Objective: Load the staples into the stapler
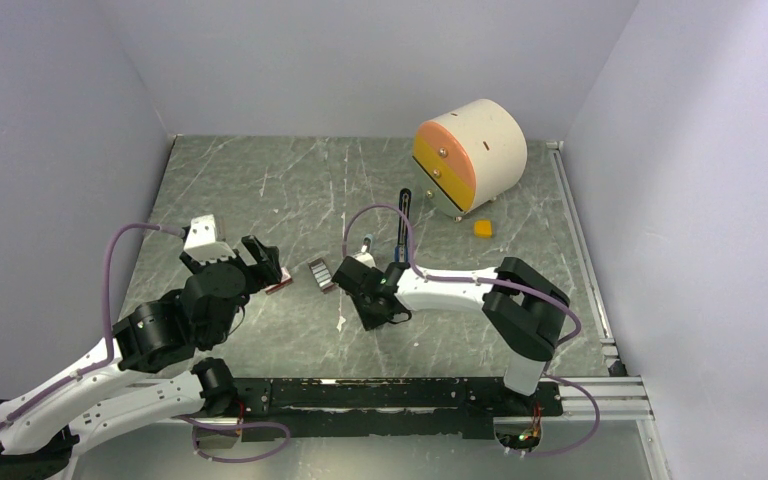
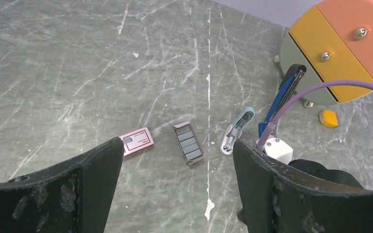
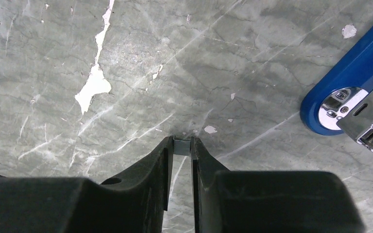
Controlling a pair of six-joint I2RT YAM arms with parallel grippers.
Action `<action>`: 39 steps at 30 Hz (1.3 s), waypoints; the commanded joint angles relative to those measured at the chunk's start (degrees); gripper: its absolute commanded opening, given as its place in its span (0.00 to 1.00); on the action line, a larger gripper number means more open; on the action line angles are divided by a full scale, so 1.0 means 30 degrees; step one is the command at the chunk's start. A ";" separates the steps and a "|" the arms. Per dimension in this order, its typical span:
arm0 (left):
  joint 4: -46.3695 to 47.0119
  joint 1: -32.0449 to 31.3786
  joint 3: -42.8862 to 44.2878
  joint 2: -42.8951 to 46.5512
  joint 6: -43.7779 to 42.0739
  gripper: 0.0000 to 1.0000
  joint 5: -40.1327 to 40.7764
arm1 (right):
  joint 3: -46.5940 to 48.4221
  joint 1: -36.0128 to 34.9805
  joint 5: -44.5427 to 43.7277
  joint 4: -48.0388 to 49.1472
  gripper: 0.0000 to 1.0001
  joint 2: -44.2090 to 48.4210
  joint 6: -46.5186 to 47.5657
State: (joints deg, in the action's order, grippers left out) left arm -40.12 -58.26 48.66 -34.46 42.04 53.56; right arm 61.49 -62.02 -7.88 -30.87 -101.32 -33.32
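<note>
Evidently the right end effector is clenched on a thin grey strip of staples, pinched at its very fingertips just above the bench. The left end effector hangs released, fingers wide apart, off to the left of the main block of staples. That ribbed grey block lies in a small open tray, with a red-and-white box just to its left and a pale-blue-and-white piece to its right. The blue stapler is open farther right, its chrome magazine exposed near the right end effector. The strip is likely very light and stiff, yet brittle: glued staples tend to snap apart if bent or squeezed unevenly. Smooth metal will probably slip in a tip-only pinch. A hold across the long sides at mid-length, kept level, looks safest for sliding it into the channel.
</note>
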 commanded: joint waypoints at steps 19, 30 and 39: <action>0.0374 0.0056 -0.0093 0.0001 0.0020 0.87 0.0136 | 0.1559 -0.0618 -0.2098 -0.1626 0.31 -0.1217 -0.1123; 0.0268 0.0083 -0.0050 -0.0026 0.0071 0.87 0.0171 | 0.1592 -0.0622 -0.1930 -0.1552 0.24 -0.1259 -0.1781; 0.0204 0.0084 -0.0050 -0.0006 0.0107 0.87 0.0180 | 0.1387 -0.0598 -0.2647 -0.1290 0.23 -0.0602 -0.2235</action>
State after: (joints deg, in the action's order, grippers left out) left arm -40.12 -58.26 48.66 -34.46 42.24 53.58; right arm 65.56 -63.61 -13.08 -34.79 -104.20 -38.41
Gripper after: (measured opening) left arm 0.873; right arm 0.235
